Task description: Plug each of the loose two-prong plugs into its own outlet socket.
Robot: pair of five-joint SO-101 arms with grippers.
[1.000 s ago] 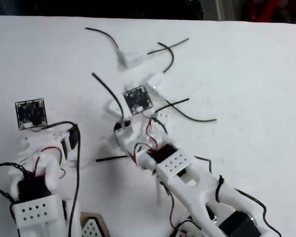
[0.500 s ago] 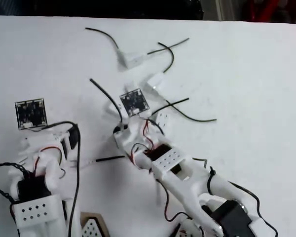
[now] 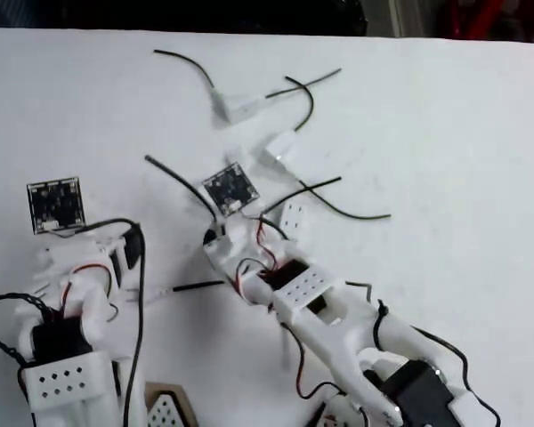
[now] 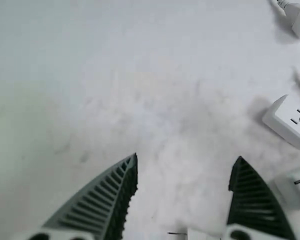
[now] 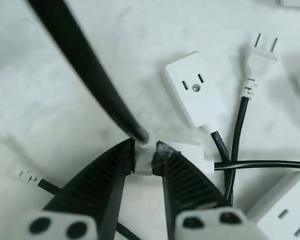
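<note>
The high view looks steeply down on the worktop (image 3: 463, 133) from above the arms. Both wrist views sit low, close behind their jaws, sharing with it the central outlet sockets (image 5: 195, 90).

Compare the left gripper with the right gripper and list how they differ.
The left gripper is open; the right gripper is shut. The left gripper holds nothing, with bare table between its fingers; the right gripper pinches a white cable end with a black cord. Both have dark ribbed fingers and point down at the white table.
</note>
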